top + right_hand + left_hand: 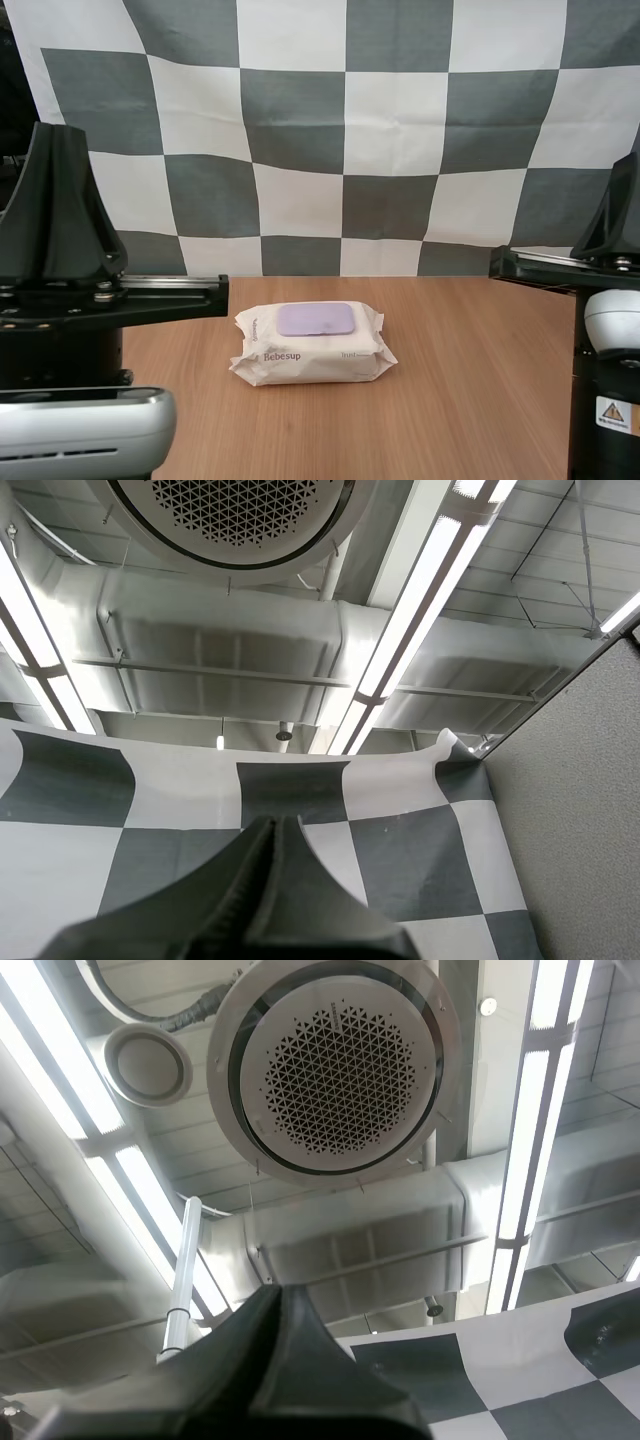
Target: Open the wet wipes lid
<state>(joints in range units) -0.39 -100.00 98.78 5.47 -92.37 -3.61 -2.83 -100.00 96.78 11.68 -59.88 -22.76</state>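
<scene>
One pack of wet wipes [313, 345] lies flat on the wooden desk [470, 400], near the middle of it and between the two arms. The pack is cream-white and soft-sided, with "Bebesup" printed on the side facing the camera. Its single lavender lid [315, 319] sits on the top face, lying flat and closed. The desk is a warm brown wood grain, and the pack is the one thing on it.

The left arm [60, 300] stands at the desk's near left and the right arm [545, 266] at its near right, both well apart from the pack. In the left wrist view the left jaws are pressed together, their fingers [290, 1380] forming one dark wedge with nothing between them. The right jaws are likewise pressed together on nothing, fingers [270, 900] meeting in a single wedge
</scene>
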